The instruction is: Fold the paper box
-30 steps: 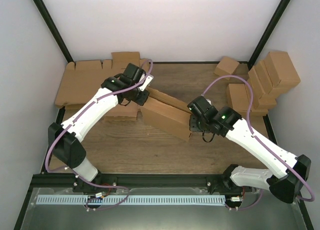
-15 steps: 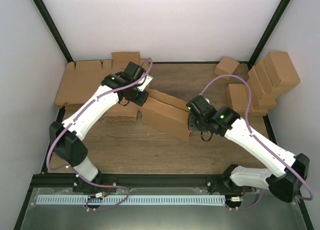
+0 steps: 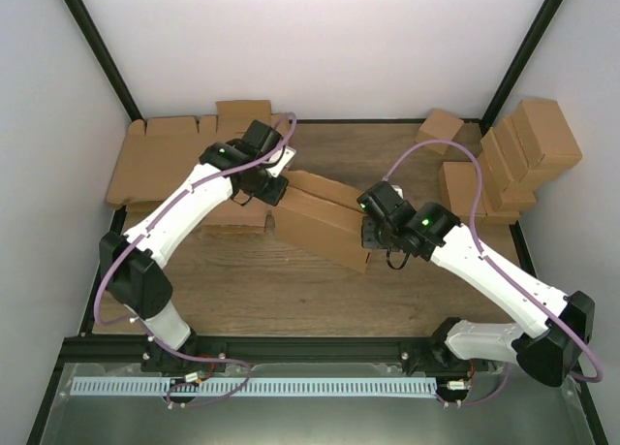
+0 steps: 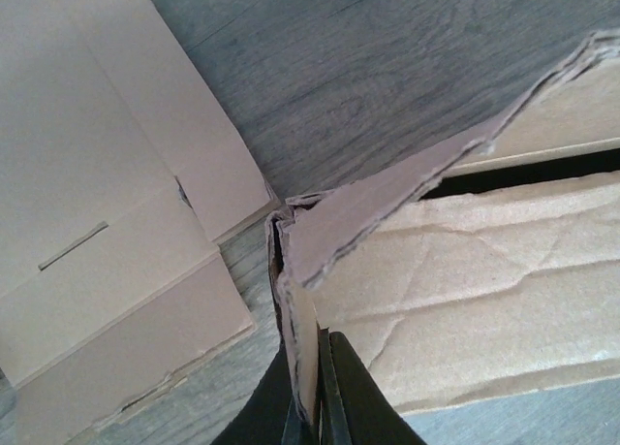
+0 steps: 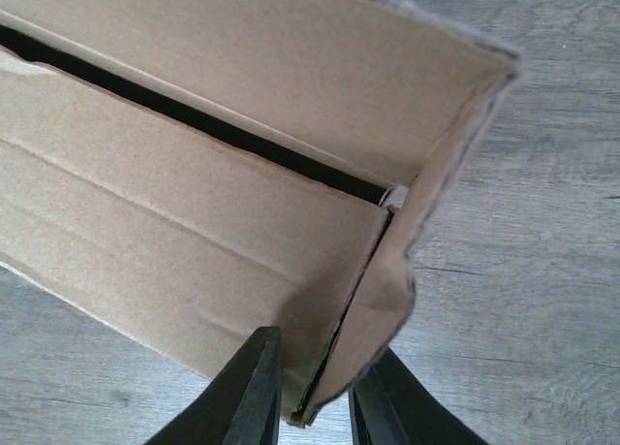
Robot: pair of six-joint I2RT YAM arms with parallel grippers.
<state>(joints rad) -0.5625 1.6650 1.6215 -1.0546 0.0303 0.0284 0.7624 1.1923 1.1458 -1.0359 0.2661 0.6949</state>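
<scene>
From above, I see the box (image 3: 320, 227) lying askew on the table (image 3: 291, 290), between both arms. Left wrist: my left gripper (image 4: 312, 401) is pinched tight on the box's corner wall, with flat blanks (image 4: 107, 222) beside it. Right wrist: my right gripper (image 5: 315, 392) nips the other end's flap.

Plain brown and rough at its die-cut edges, the paper box (image 3: 320, 224) lies partly folded near the middle of the wood-grain counter (image 3: 291, 290), its long axis running diagonally from far left to near right. Its long walls are raised, and a broad, creased panel leans over the tray, leaving a dark slit open along its length. At the left end an upright end wall, its corner flap bent over, is pinched flat in the jaws of the left gripper (image 4: 312, 411). At the right end the curled end flap sits between the jaws of the right gripper (image 5: 315, 392).
</scene>
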